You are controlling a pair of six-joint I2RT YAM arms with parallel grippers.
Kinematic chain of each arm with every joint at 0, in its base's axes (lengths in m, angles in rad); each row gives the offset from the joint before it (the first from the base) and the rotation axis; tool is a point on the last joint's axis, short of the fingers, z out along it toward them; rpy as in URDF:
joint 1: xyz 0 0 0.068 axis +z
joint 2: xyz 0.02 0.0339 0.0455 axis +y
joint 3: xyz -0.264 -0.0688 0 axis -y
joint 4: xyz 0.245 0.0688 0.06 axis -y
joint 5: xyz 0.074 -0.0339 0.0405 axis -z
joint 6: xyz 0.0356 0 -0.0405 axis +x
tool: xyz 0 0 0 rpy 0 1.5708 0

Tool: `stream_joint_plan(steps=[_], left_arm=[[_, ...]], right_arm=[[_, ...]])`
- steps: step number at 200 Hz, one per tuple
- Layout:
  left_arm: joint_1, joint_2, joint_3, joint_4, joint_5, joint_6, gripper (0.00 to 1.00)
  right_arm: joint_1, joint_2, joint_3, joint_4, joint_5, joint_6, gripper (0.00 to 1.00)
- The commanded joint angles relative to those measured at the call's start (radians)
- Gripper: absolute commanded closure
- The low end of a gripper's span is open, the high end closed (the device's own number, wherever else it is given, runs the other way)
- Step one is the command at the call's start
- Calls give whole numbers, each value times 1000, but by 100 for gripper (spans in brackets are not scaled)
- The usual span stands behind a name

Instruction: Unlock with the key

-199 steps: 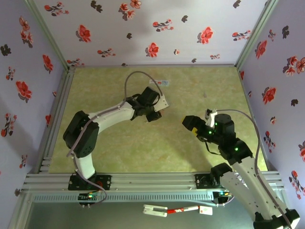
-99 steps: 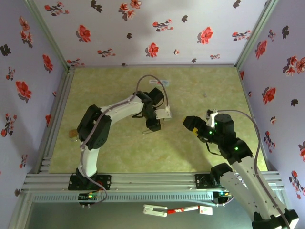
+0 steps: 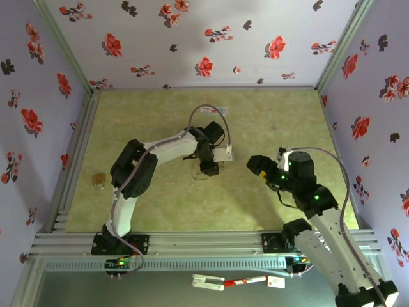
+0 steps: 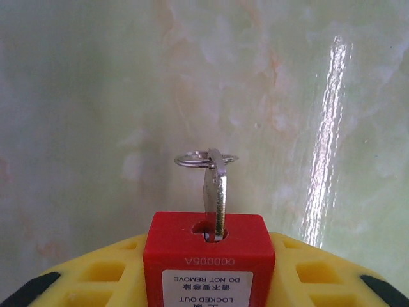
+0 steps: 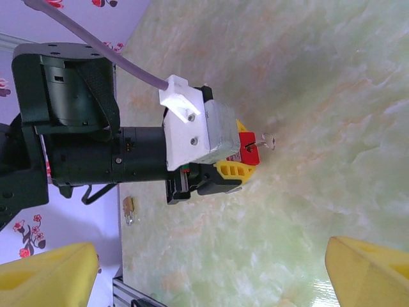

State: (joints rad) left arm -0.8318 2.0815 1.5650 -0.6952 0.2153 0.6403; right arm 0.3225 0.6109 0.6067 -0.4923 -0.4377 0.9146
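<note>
From above: left arm (image 3: 160,148) reaching to the middle of the table (image 3: 255,115), left jaws turned down just over its surface (too small here to tell what sits in them). Right arm (image 3: 314,199) bent inward, right jaws facing the left ones, near but apart. Small brass padlock (image 3: 98,180) lying alone by the table's left edge.

From the left wrist: left jaws clenched on a red padlock (image 4: 211,249), yellow pads (image 4: 96,281) pressing both its sides. Key (image 4: 218,195) seated in the keyhole, sticking straight out toward the table, its ring (image 4: 192,160) at the far end. White label (image 4: 206,281) upside down on the near face.

From the right wrist: right jaws released, their yellow pads spread wide at the two lower corners, only bare table between. Ahead, red padlock gripped at the tip of the left arm, key pointing off to the right, well clear of the right jaws.
</note>
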Motion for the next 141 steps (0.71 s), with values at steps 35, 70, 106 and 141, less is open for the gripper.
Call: stream_joint_plan(steps=[35, 70, 106, 141], left_arm=[[-43, -22, -40, 79, -15, 67, 60], [-77, -96, -109, 99, -14, 94, 36], [-90, -251, -187, 139, -45, 28, 15], [-86, -540, -353, 260, -59, -103, 10]], right_arm=[[-28, -4, 20, -17, -27, -39, 8], [-42, -2, 32, -35, -30, -50, 8], [-59, 36, 92, -123, -20, -116, 7], [-64, 117, 143, -194, 23, -172, 7]])
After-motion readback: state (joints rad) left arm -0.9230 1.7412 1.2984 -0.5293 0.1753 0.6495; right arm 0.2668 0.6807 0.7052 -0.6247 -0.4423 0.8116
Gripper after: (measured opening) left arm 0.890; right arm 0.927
